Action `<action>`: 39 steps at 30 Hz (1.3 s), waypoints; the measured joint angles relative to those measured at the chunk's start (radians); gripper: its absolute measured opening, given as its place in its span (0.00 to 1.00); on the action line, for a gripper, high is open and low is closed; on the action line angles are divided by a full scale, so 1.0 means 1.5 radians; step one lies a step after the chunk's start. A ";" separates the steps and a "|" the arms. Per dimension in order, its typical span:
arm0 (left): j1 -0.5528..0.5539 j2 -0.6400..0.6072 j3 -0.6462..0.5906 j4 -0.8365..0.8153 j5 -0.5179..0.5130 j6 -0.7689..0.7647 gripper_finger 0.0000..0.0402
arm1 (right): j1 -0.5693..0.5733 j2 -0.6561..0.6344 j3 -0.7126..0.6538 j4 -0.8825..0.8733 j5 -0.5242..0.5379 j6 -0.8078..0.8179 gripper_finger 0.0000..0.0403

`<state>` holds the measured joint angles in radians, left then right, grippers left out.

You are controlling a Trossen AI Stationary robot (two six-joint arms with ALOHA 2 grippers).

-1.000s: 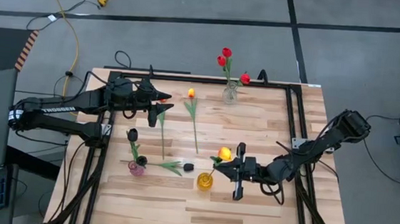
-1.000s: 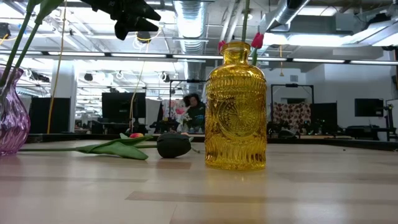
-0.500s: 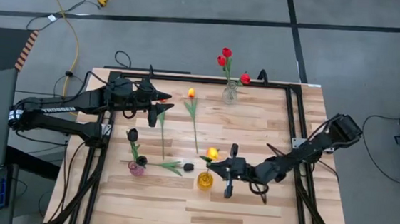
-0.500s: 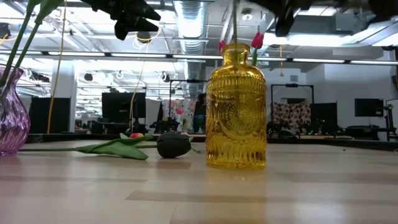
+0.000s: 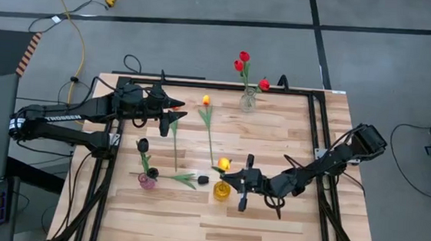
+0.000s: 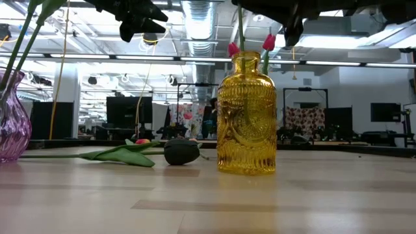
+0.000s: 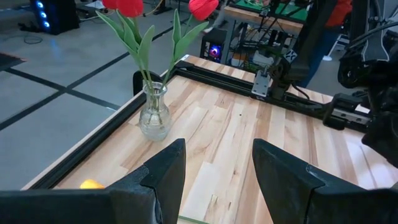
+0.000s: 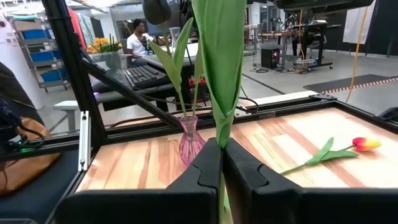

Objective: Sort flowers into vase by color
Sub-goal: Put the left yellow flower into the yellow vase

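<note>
A: Where does the right gripper (image 5: 243, 186) stand against the yellow vase (image 5: 221, 191)?

B: Just beside it, on the side away from the purple vase (image 5: 147, 180). Its fingers are pressed together on the stem of the yellow tulip (image 5: 224, 164), whose head sits over the vase mouth. The low view shows a thin stem (image 6: 241, 29) running down into the neck of that vase.

A: So the stem is started. What makes the rest go well?

B: Probably keeping the stem upright over the neck while the arm lowers, so the leaf (image 8: 219, 68) does not catch on the rim. The vase looks light; a sideways drag could slide or tip it. Letting go only once the stem is well down should keep the head from toppling out.

A: And the left gripper (image 5: 173, 116)?

B: It hovers far from the yellow vase, toward the clear vase (image 5: 248, 101) of red tulips (image 5: 244, 62). Its fingers stand apart with nothing between them.

A: What remains?

B: A black tulip (image 5: 203, 179) lies on the table (image 5: 284, 234) between the yellow vase and the purple one, and an orange tulip (image 5: 206, 100) lies farther back, toward the clear vase.
</note>
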<state>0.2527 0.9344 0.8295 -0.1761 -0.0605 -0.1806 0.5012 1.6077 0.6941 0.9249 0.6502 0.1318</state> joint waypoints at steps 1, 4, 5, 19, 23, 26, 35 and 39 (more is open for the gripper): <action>0.000 0.000 0.000 0.000 0.000 0.000 0.43 | 0.000 0.000 0.000 0.000 0.000 0.000 0.09; 0.000 0.000 0.000 0.000 0.000 0.000 0.43 | 0.000 0.000 0.000 0.000 0.000 0.000 0.12; 0.000 0.000 0.000 0.000 0.000 0.000 0.43 | 0.000 0.000 0.000 0.000 0.000 0.000 0.13; 0.000 0.000 0.000 0.000 0.000 0.000 0.43 | 0.006 -0.049 0.000 -0.090 0.000 0.002 0.38; 0.000 0.000 0.000 0.000 0.000 -0.012 0.43 | 0.011 -0.093 0.000 -0.181 -0.003 0.012 0.47; 0.000 0.000 0.000 -0.003 -0.012 -0.052 0.43 | 0.011 -0.135 0.000 -0.255 -0.004 0.029 0.53; 0.001 0.009 0.000 -0.141 -0.176 -0.253 0.43 | -0.018 -0.255 0.000 -0.431 0.001 0.029 0.58; 0.015 0.050 0.000 -0.186 -0.149 -0.311 0.43 | -0.049 -0.290 0.000 -0.478 0.002 0.029 0.58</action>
<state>0.2748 1.0091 0.8295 -0.4545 -0.2839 -0.6479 0.4279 1.1723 0.6945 0.2084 0.6529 0.1749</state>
